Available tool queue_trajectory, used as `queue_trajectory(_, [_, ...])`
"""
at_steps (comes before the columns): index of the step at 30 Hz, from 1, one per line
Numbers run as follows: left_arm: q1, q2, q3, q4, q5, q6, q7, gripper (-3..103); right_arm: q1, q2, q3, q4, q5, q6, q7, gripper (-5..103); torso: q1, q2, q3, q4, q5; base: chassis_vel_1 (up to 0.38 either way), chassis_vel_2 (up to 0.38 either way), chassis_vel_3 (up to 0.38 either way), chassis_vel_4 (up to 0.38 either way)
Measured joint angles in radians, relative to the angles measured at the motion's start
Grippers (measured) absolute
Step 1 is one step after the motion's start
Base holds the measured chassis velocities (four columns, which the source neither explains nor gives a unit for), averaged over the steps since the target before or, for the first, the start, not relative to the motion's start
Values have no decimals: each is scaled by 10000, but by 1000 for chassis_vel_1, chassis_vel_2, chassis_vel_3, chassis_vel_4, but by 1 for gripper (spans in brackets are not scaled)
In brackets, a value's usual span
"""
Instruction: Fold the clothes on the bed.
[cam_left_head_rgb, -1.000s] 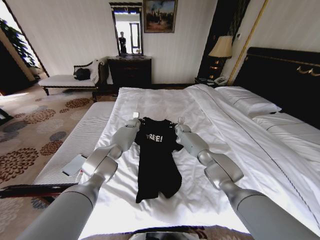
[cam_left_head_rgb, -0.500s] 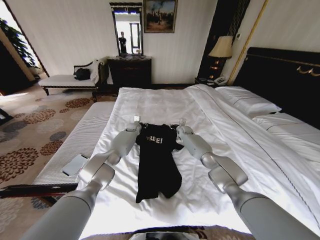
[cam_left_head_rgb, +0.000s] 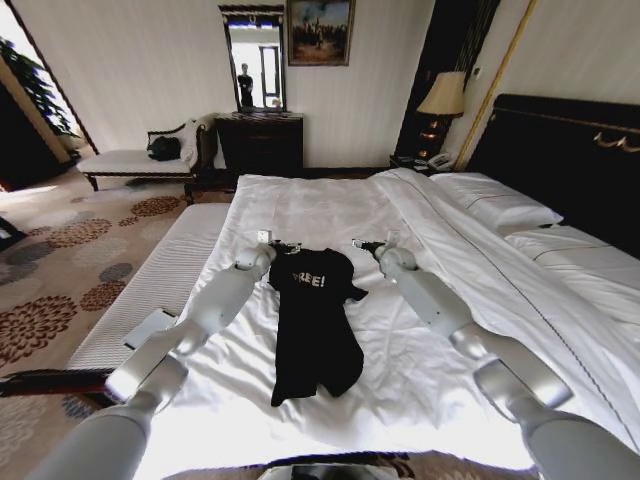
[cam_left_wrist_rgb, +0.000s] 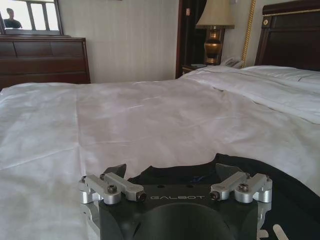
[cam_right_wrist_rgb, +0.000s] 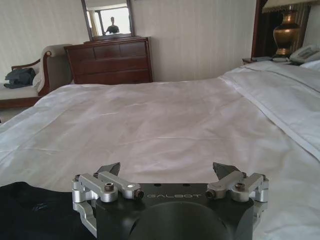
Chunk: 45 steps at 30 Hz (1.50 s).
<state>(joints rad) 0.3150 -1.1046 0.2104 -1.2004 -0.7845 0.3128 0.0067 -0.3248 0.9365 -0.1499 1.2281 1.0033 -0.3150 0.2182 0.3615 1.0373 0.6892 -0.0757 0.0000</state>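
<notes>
A black soft garment (cam_left_head_rgb: 313, 320) with white "FREE!" lettering on the chest is laid flat and unfolded on the bed (cam_left_head_rgb: 330, 205), lengthwise from 12 toward 6 o'clock in the head view. Its neckline points to 12 o'clock, its short sleeves are spread to 9 and 3 o'clock, and the hem is slightly rumpled. The bed is covered with creased white sheets, pillows are seen at 2 o'clock, and a tall dark headboard stands behind them.
</notes>
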Motion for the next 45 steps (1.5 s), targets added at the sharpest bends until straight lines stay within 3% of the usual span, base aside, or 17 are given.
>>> queue_trajectory(2, [773, 657, -349, -1291, -137, -96, -4, 100, -1148, -867, 614, 1596, -65, 69, -60, 100, 0, 0, 0, 8, 2, 0, 0, 0, 0])
queue_trajectory(5, [1318, 1067, -579, -2085, -195, -163, -2, 100, -1908, -1326, 1188, 2381, -84, 74, -58, 100, 0, 0, -1, 1, -1, 0, 0, 0, 0])
queue_trajectory(7, [2154, 1703, -920, -2986, -194, -265, 12, 100, -3210, -1899, 2161, 3453, -499, 159, -263, 100, -1, 1, -1, -2, -1, 0, 0, 0, 0])
queue_trajectory(13, [3684, 2740, -1834, -4030, -57, -514, -1, 100, -5933, -2114, 4104, 4644, -1038, 342, -514, 100, -1, 1, -1, -6, 11, 0, 0, 0, 0])
queue_trajectory(15, [4928, 3249, -2697, -4717, 29, -754, 9, 100, -7400, -1807, 5492, 5524, -922, 199, -557, 100, 0, 1, -1, 4, -6, 0, 0, 0, 0])
queue_trajectory(18, [5798, 3541, -3191, -5121, 277, -982, -2, 100, -8559, -1515, 6409, 6205, -903, 29, -664, 100, 1, 1, -2, 16, -6, 0, 0, 0, 0])
queue_trajectory(20, [6985, 3740, -4009, -5744, 533, -1177, -2, 100, -10420, -934, 7593, 7094, -900, -212, -894, 100, 1, 1, 0, 3, 1, 0, 0, 0, 0])
queue_trajectory(23, [7737, 3693, -4667, -6165, 645, -1261, 7, 100, -11402, -513, 8199, 7600, -943, -248, -1044, 100, -1, 2, -2, -9, -2, 0, 0, 0, 0])
queue_trajectory(27, [9800, 3109, -6176, -7052, 982, -1389, 12, 100, -13550, 904, 9208, 8858, -834, -512, -1477, 100, 0, 3, 0, 3, -4, 0, 0, 0, 0])
queue_trajectory(31, [10684, 2850, -6705, -7371, 1110, -1449, 4, 100, -14155, 1579, 9272, 9379, -526, -799, -1458, 100, 0, 2, 0, 2, -5, 0, 0, 0, 0])
queue_trajectory(33, [11844, 2243, -7439, -7949, 1328, -1511, -3, 100, -14694, 2761, 8567, 10024, 637, -1721, -835, 100, -2, 2, 0, 3, -3, 0, 0, 0, 0])
queue_trajectory(35, [11972, 2156, -7494, -8037, 1378, -1517, -4, 100, -14682, 2891, 8420, 10036, 953, -1876, -707, 100, -1, 2, 0, 1, -3, 0, 0, 0, 0])
queue_trajectory(38, [12322, 1919, -7577, -8323, 1667, -1528, -1, 100, -14370, 3256, 7810, 9875, 2182, -2489, -88, 100, 2, 0, 2, 2, -1, 0, 0, 0, 0])
queue_trajectory(45, [12428, 1823, -7503, -8532, 1862, -1499, -1, 100, -13653, 3444, 7067, 9288, 2714, -2825, 406, 100, 2, -2, 2, 2, -1, 0, 0, 0, 0])
